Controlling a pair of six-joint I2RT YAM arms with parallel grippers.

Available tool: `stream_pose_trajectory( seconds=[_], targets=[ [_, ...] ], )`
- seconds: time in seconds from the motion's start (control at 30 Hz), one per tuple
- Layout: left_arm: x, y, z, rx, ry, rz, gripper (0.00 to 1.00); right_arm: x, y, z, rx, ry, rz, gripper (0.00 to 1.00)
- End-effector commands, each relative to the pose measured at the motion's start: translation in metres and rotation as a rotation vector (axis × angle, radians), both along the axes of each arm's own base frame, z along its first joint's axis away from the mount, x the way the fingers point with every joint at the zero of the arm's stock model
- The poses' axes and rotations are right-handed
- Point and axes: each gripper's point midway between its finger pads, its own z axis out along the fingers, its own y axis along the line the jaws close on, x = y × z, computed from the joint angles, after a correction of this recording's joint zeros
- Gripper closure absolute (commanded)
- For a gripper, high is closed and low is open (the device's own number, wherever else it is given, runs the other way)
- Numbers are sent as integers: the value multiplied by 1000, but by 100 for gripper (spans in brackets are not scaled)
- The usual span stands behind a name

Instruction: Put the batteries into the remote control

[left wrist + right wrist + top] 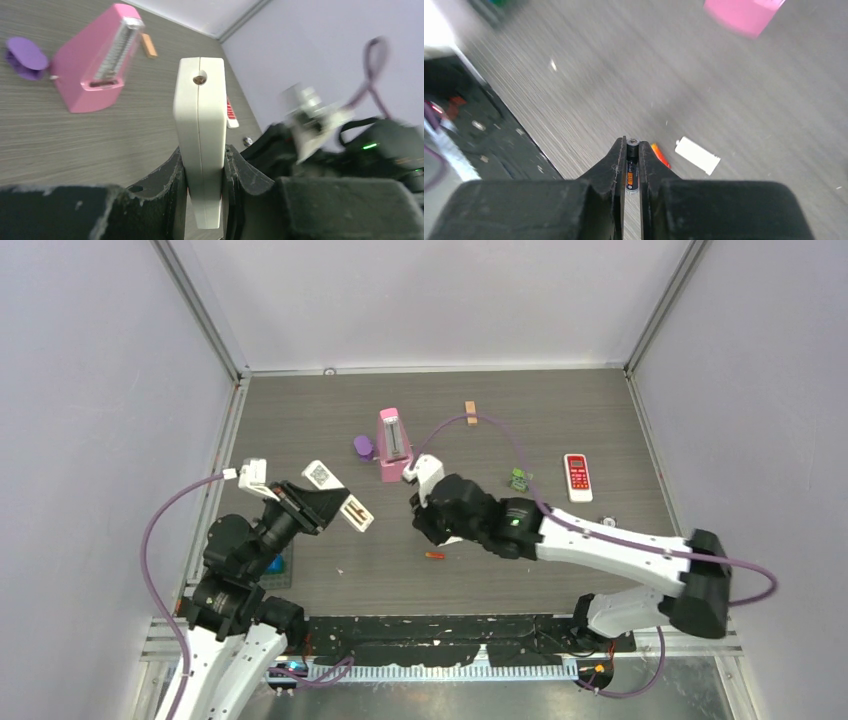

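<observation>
Remote control [199, 125], a smooth white slab, is clamped on edge in the raised left gripper [202, 160], nearer than the pink metronome [393, 445]. Right gripper [632, 147], stretched out well above the grained bench [560, 420], pinches a dark cylindrical battery [632, 176]; a red-orange battery [660, 155] lies beside.

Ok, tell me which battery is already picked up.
The dark battery with the orange label, clamped in the right pincer. The red-orange battery lies loose on the table beside it.
</observation>
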Motion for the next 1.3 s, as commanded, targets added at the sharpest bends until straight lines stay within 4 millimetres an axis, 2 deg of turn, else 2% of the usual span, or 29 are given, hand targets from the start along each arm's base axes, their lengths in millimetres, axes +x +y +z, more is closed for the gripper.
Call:
stream_pose_trajectory(
  seconds=[0.0, 0.03, 0.07, 0.2, 0.33, 0.43, 0.63, 0.9, 1.13, 1.27],
  targets=[
    [-7, -26, 39, -168, -151, -159, 100, 18, -5, 130, 324, -174, -112, 95],
    [-8, -31, 42, -185, -171, -189, 100, 15, -6, 143, 361, -183, -104, 94],
    [-10, -35, 47, -197, -196, -220, 100, 12, -9, 166, 427, -204, -97, 94],
    [-18, -46, 58, -223, -249, -314, 100, -12, -3, 217, 606, -206, 27, 94],
    [-28, -54, 70, -244, -292, -396, 100, -28, 7, 246, 723, -185, 105, 94],
    [-30, -55, 72, -257, -282, -411, 100, -37, 16, 260, 777, -180, 162, 94],
    [-28, -58, 73, -328, -183, -430, 100, -46, 34, 263, 770, -181, 210, 93],
    [-24, -58, 71, -409, -98, -416, 100, -53, 47, 258, 740, -197, 234, 93],
    [-24, -61, 72, -417, -78, -440, 100, -45, 57, 242, 680, -234, 195, 93],
    [-25, -62, 68, -400, -61, -445, 100, -40, 58, 240, 667, -258, 182, 93]
  ],
)
